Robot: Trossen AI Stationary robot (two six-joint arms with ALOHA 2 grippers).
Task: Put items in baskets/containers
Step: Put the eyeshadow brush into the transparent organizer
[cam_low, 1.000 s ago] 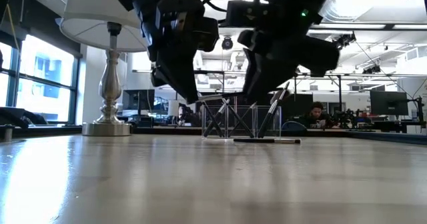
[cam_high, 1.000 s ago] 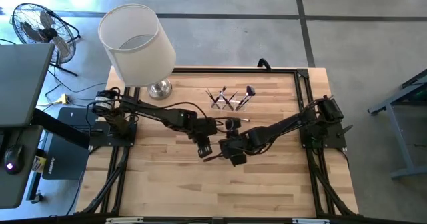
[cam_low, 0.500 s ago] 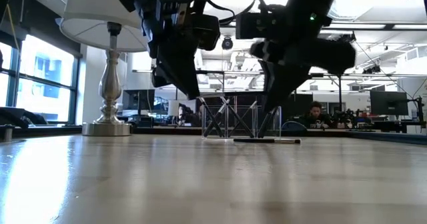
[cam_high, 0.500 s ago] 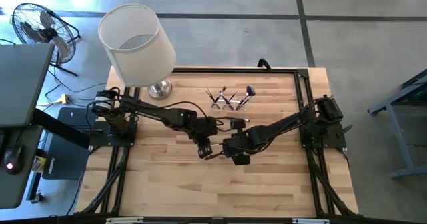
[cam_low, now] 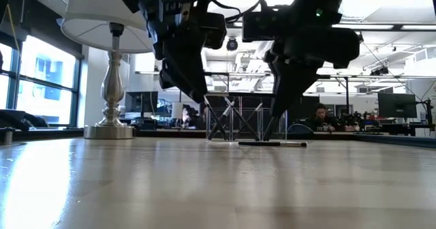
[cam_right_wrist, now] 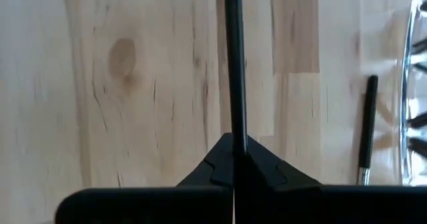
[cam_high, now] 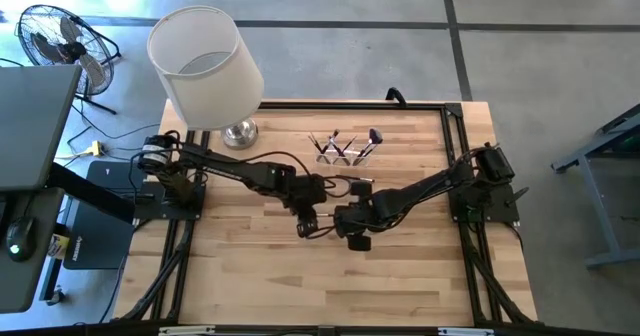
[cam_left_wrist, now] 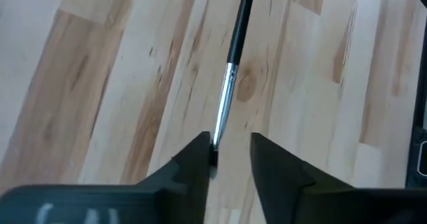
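Pale wood planks form the worktop (cam_high: 250,286). Both arms meet near its centre. The right end effector (cam_right_wrist: 233,159) is clamped fully onto the dark handle of a makeup brush (cam_right_wrist: 232,57), which runs straight out from between its fingers. The left end effector (cam_left_wrist: 228,154) stands partly apart; the silver ferrule end of the same brush (cam_left_wrist: 230,71) lies against one finger (cam_left_wrist: 199,161), with a clear gap to the other. Toward the far edge stands the clear holder (cam_high: 345,152), with several brushes (cam_high: 340,142) leaning in it. One loose brush (cam_low: 271,144) lies flat on the worktop just in front of the holder. A white-shaded lamp (cam_high: 205,66) stands at the far left corner.
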